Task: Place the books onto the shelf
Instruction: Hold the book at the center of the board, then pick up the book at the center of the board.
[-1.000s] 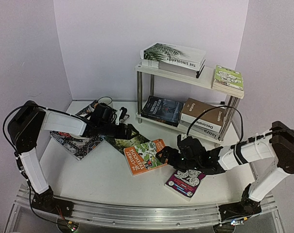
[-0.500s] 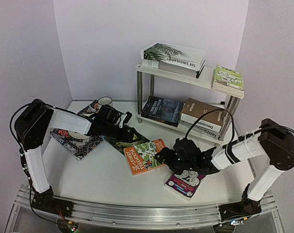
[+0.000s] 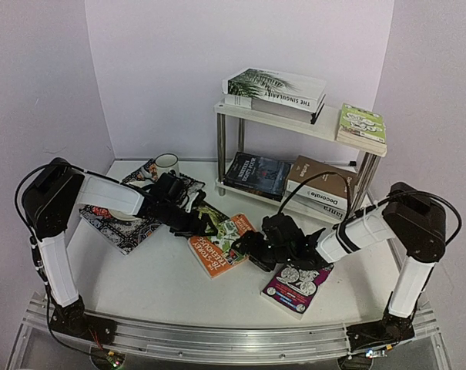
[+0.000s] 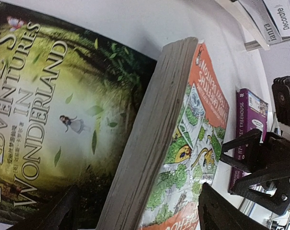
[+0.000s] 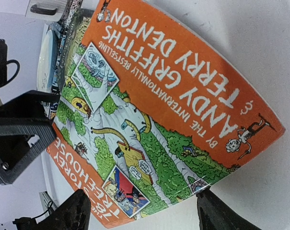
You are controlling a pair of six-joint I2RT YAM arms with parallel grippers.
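**Top view, with both wrist views.** The worktop (image 3: 163, 285) carries the two-tier shelf (image 3: 329, 125) at its 1 o'clock. Several books are already housed there. On the upper board sit a stack topped by the palm-leaf "The Singularity" (image 3: 275, 83) and a lime-green book (image 3: 362, 125). On the lower board sit a dark book (image 3: 256, 173) and the brown "Decorate" (image 3: 321, 181).

Three books remain on the worktop. The orange Treehouse book (image 3: 217, 247) lies near the centre, "Alice's Adventures in Wonderland" (image 4: 53, 105) is partly beneath it, and a magenta book (image 3: 294, 287) lies at its 4 o'clock.

We note the change over the last second. Both arms have converged on the orange Treehouse book. It has slid toward 9 o'clock and now sits tilted, its page edge lifted over the Alice volume, where before it lay flat.

The left end effector (image 3: 196, 223) stands at the book's 10 o'clock and the right end effector (image 3: 252, 248) at its 4 o'clock. In each wrist view the fingers are released and set wide, bracketing the book. We see no clamp yet on either side.

We judge that the pair is squaring the book up for a two-sided lift toward the shelf. With three books still on the worktop, somewhat over half the task looks done.
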